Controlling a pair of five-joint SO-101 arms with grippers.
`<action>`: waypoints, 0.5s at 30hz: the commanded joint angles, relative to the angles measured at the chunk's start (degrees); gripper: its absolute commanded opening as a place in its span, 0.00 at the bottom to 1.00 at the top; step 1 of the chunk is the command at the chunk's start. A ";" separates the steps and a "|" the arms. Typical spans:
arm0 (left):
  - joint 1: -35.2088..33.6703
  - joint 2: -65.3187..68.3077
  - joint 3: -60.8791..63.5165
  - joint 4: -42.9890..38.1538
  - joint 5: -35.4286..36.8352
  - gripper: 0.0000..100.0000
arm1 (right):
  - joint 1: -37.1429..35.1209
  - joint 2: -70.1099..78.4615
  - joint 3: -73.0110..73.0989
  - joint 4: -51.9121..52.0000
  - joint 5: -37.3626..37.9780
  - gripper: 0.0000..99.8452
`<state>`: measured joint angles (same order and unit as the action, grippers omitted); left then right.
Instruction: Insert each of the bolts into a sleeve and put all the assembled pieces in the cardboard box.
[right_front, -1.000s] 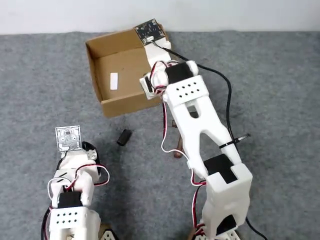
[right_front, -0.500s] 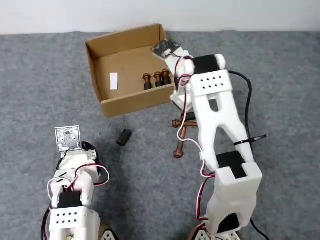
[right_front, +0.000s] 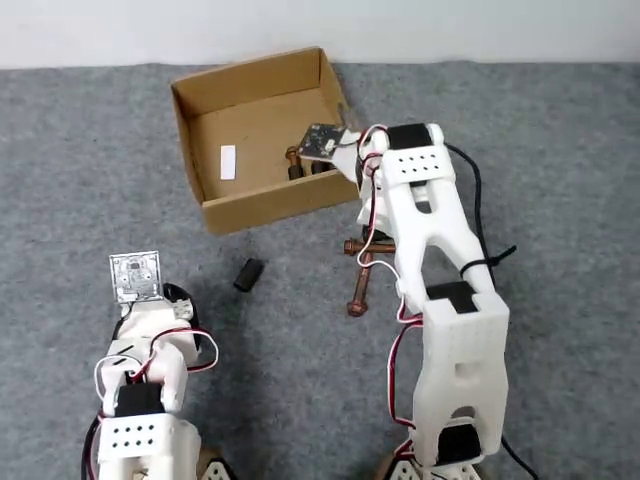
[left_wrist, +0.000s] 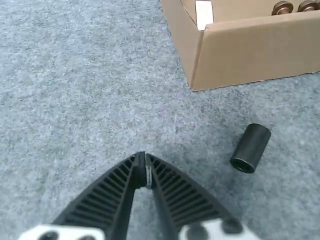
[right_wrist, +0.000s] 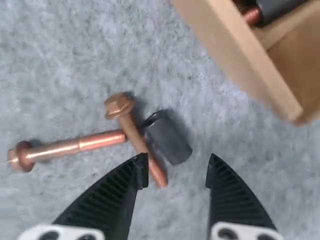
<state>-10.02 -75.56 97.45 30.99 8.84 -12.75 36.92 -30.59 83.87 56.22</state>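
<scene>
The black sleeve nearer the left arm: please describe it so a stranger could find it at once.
Find the cardboard box on the grey carpet. In front of its near wall, toward the left arm, lies a short black sleeve. Unlike the other loose sleeve, it has no copper bolts beside it.

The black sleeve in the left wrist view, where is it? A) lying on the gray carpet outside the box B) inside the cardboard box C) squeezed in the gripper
A: the black sleeve lies on the carpet outside the cardboard box, apart from the shut left gripper.
</scene>
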 joint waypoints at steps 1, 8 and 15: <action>-0.26 -0.62 -0.57 0.26 -0.44 0.00 | 0.92 0.84 -2.99 -2.33 1.58 0.18; -0.26 -0.62 -0.57 0.26 -0.44 0.00 | 1.54 4.70 -2.99 -5.41 1.58 0.18; -0.35 -0.62 -0.57 0.26 -0.44 0.00 | 1.89 8.92 -2.99 -6.46 1.58 0.18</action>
<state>-10.02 -75.56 97.45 30.99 8.84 -12.13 43.96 -32.53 78.77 57.10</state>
